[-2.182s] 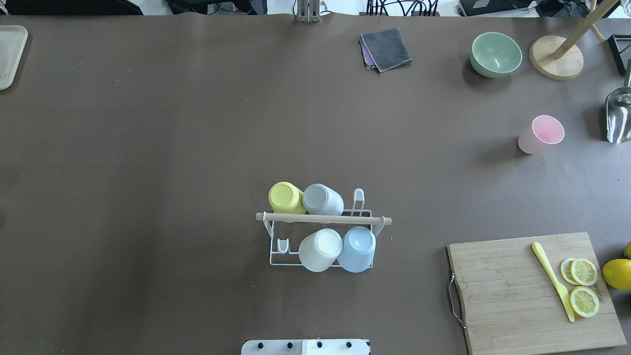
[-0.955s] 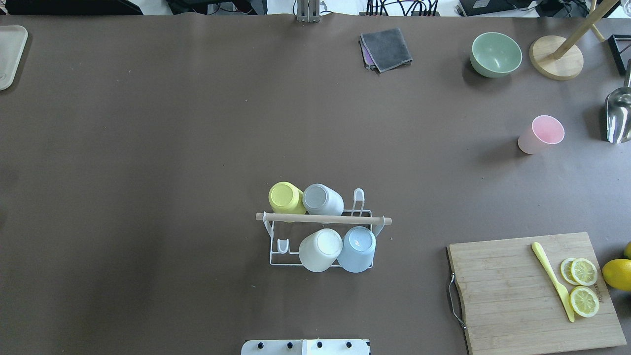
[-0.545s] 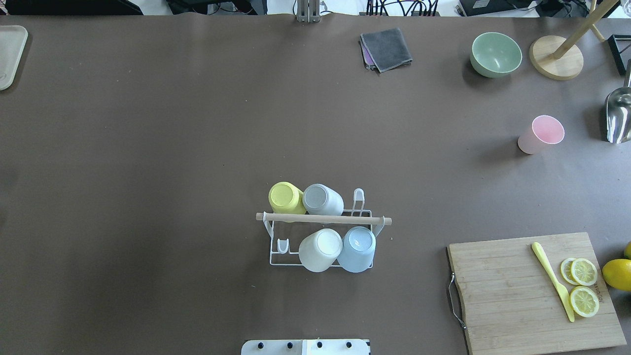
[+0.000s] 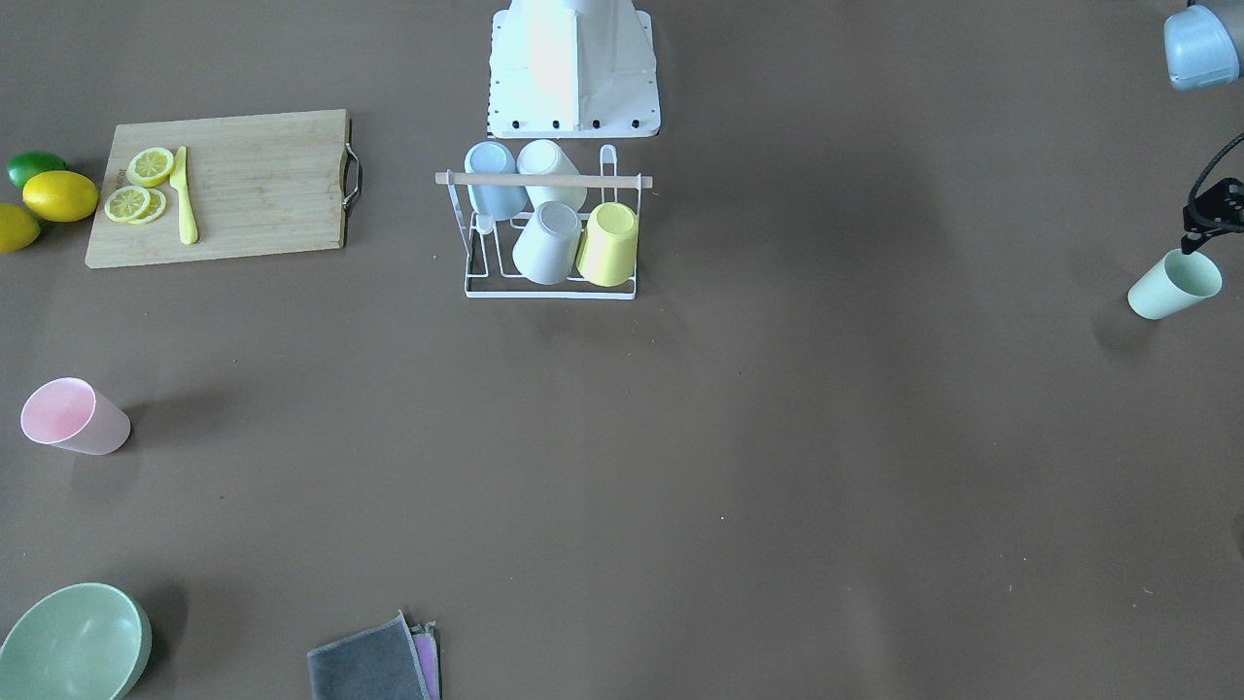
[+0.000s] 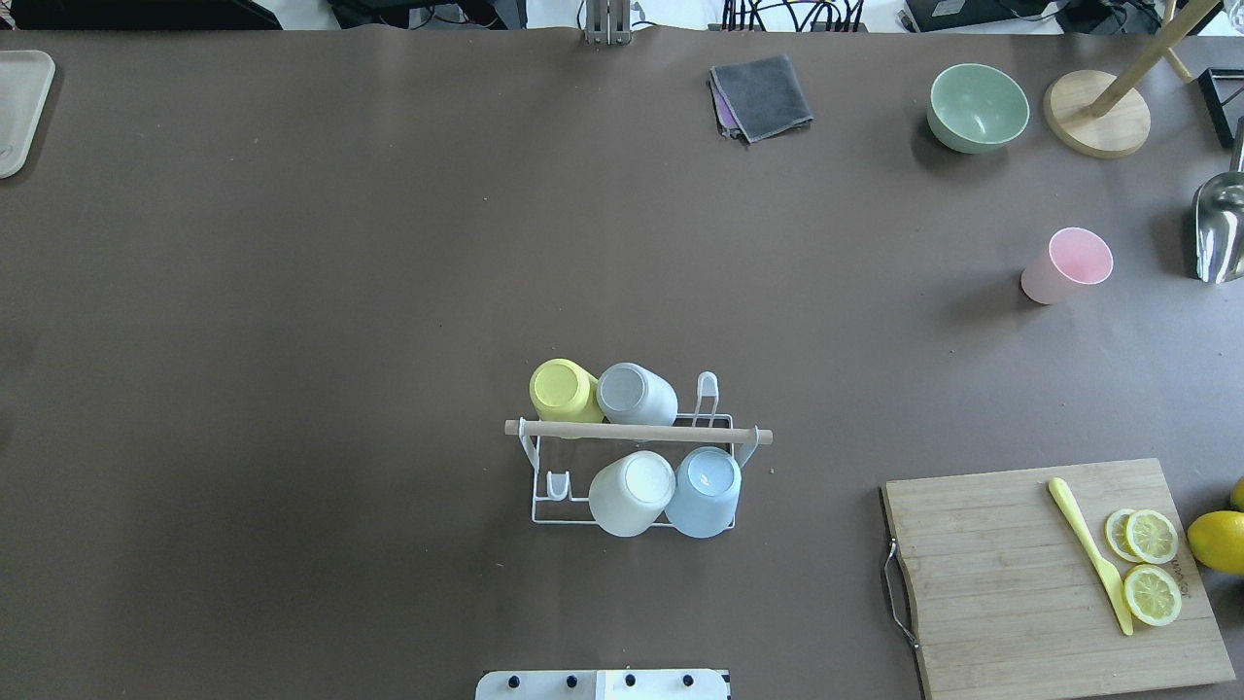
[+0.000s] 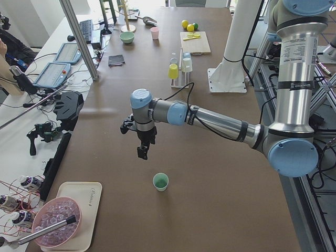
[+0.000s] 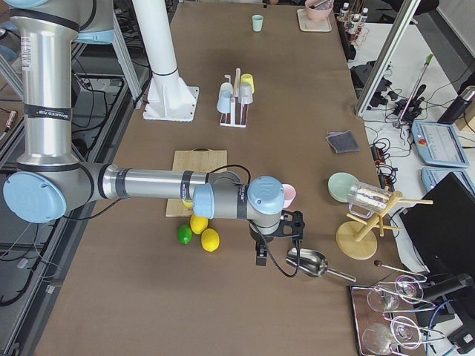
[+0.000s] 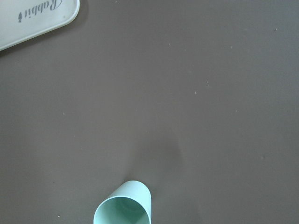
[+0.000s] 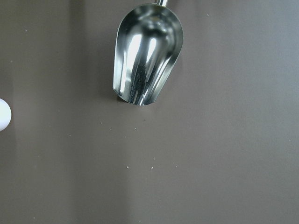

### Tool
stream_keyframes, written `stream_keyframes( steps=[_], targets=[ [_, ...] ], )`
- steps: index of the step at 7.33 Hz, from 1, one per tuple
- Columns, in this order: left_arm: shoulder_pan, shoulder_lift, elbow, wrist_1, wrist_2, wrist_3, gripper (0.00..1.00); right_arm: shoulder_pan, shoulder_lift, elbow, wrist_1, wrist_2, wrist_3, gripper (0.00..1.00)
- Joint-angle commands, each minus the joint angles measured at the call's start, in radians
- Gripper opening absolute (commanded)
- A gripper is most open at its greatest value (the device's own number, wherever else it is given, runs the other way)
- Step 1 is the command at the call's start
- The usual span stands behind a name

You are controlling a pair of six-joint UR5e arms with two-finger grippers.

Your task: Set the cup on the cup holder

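Note:
The white wire cup holder point(image 5: 632, 457) with a wooden rod stands at the table's middle, also in the front-facing view point(image 4: 549, 233). It holds several upturned cups: yellow, grey, white, blue. A mint green cup point(image 4: 1174, 285) stands upright near the table's left end; it shows at the bottom of the left wrist view point(image 8: 125, 205). My left gripper point(image 6: 142, 153) hangs above the table just beside it; it is open. A pink cup point(image 5: 1067, 264) stands upright at the right. My right gripper point(image 7: 260, 258) hovers past it; it is open.
A metal scoop point(image 9: 145, 51) lies under my right wrist. A cutting board point(image 5: 1054, 574) bears lemon slices and a yellow knife. A green bowl point(image 5: 977, 107), a grey cloth point(image 5: 763, 95) and a wooden stand point(image 5: 1096, 112) sit at the far edge. A tray point(image 6: 71, 215) lies at the left end.

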Motion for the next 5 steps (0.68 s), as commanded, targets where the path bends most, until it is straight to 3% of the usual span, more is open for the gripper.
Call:
stream_keyframes(
  steps=[1,5],
  targets=[
    [0.099,-0.144,0.006,0.226,0.158,0.073,0.99,0.0,-0.001,0.002,0.0,0.001,-0.004,1.0],
    [0.23,-0.175,0.041,0.294,0.351,0.253,0.99,0.001,0.001,0.005,0.0,0.003,-0.002,1.0]
  ],
)
